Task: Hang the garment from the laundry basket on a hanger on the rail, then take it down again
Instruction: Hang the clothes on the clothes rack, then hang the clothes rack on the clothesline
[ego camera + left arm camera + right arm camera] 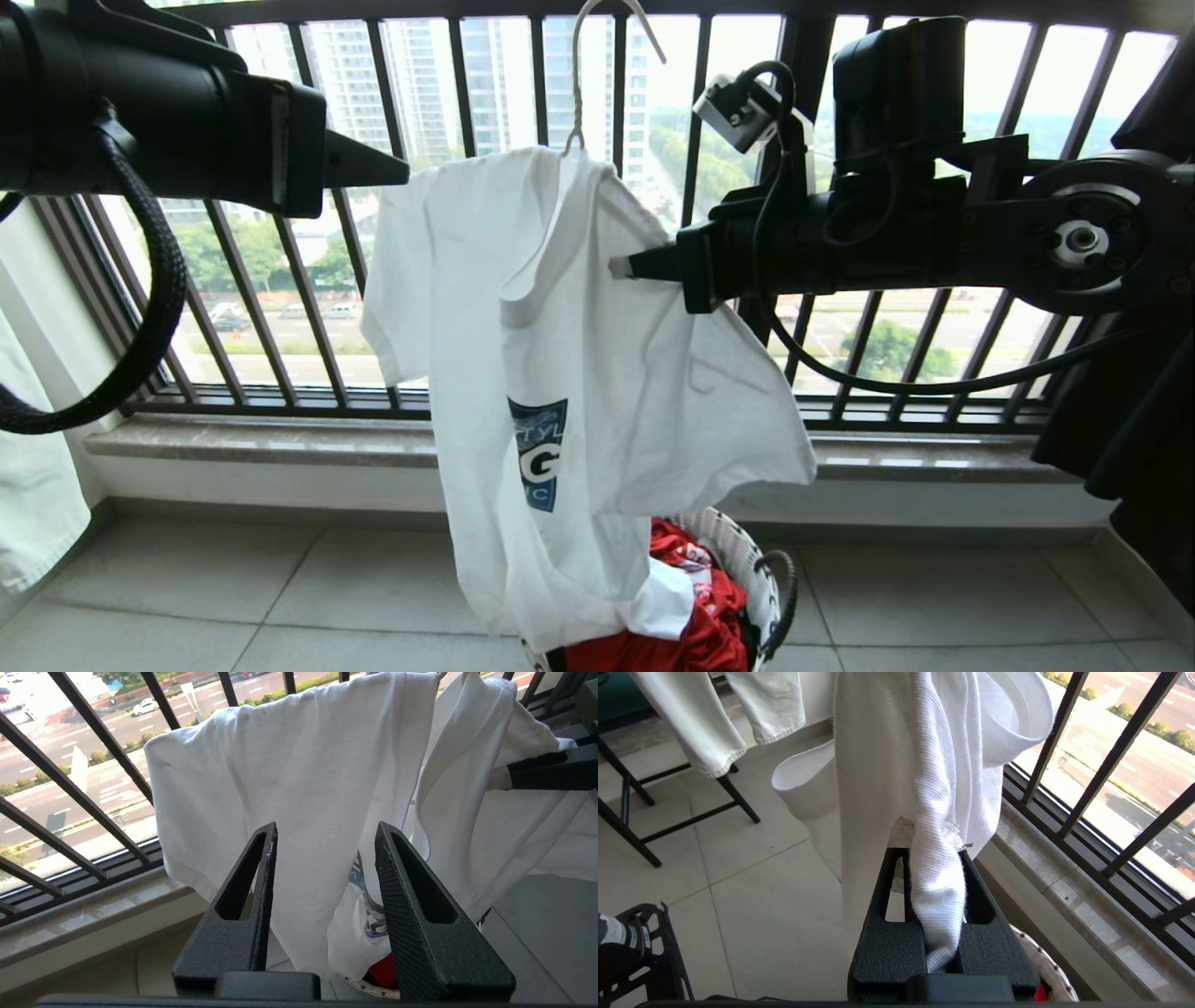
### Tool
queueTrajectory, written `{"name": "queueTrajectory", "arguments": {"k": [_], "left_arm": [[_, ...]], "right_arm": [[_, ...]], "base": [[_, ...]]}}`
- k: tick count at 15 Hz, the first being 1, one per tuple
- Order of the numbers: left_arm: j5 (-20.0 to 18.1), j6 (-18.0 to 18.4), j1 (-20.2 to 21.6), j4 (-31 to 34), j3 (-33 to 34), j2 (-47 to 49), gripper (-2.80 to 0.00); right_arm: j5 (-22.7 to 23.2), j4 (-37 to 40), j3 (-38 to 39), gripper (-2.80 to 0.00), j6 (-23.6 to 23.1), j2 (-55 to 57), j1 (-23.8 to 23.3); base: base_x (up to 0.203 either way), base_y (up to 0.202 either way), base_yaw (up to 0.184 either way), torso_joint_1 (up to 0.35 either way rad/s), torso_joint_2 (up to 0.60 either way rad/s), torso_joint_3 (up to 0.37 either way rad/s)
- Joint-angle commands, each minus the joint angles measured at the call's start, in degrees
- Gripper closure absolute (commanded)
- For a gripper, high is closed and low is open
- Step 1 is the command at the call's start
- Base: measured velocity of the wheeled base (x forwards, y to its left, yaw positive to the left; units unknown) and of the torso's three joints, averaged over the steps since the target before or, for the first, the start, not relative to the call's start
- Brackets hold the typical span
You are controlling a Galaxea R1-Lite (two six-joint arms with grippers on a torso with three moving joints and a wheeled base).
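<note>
**Before the window bars: shirt on hanger, right gripper pinching its side**

Before the black window bars (308,308), hanging from a thin wire hanger (574,103), with the hook running up out of the head view: a white T-shirt (569,373), bunched and twisted, blue-and-white logo (539,453) turning toward the left. Drooping at the lower hem into a small white woven basket (747,569) on the tiled floor (934,597), with red cloth (700,625) filling the basket beneath.

Reaching in level from the right side, the right gripper (621,266), clamped tight on a fold of the shirt's edge partway down from the shoulder; in the right wrist view, a roll of white fabric (938,891) squeezed between the two black fingers, along with what is possibly a small label (901,833), though hard telling for sure.

Hovering at upper left, the left gripper (397,171), level, tip pointing at the shirt's left shoulder and just short of touching. Standing partly apart in the left wrist view, its fingers (411,905), gripping nothing, cloth hanging beyond the gap.

Dangling at far left, a pale garment (33,504).
</note>
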Motion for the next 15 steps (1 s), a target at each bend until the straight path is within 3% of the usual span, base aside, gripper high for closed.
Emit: {"name": "queueTrajectory", "arguments": {"k": [1, 3, 5, 8, 11, 15], "left_arm": [[0.05, -0.02, 0.20, 2.47, -1.22, -0.31, 0.00], [-0.01, 0.49, 0.20, 4.98, -3.11, -0.26, 0.00], [-0.64, 3.89, 0.23, 6.67, -4.63, 0.16, 0.00], [-3.12, 7.14, 0.57, 8.58, -5.38, 0.94, 0.00], [-3.29, 7.07, 1.16, 9.13, -9.50, 4.48, 0.00], [-3.80, 7.98, 1.26, 16.64, -11.66, 5.50, 0.00]], "right_arm": [[0.19, -0.01, 0.67, 0.00, -0.05, -0.98, 0.04], [0.88, -0.01, 1.03, 0.00, -0.14, -1.25, 0.13], [2.06, -0.08, 2.62, 0.00, -0.29, -1.56, 0.05], [2.98, -0.37, 6.83, 0.00, -4.03, -2.65, 0.13], [3.87, -0.10, 7.18, 0.00, -4.24, -3.09, -0.07], [4.96, 0.03, 8.06, 0.00, -4.27, -4.56, -1.10]], "base": [[0.000, 0.000, 0.000, 0.000, 0.00, 0.000], [0.000, 0.000, 0.000, 0.000, 0.00, 0.000], [0.000, 0.000, 0.000, 0.000, 0.00, 0.000], [0.000, 0.000, 0.000, 0.000, 0.00, 0.000], [0.000, 0.000, 0.000, 0.000, 0.00, 0.000], [0.000, 0.000, 0.000, 0.000, 0.00, 0.000]]}}
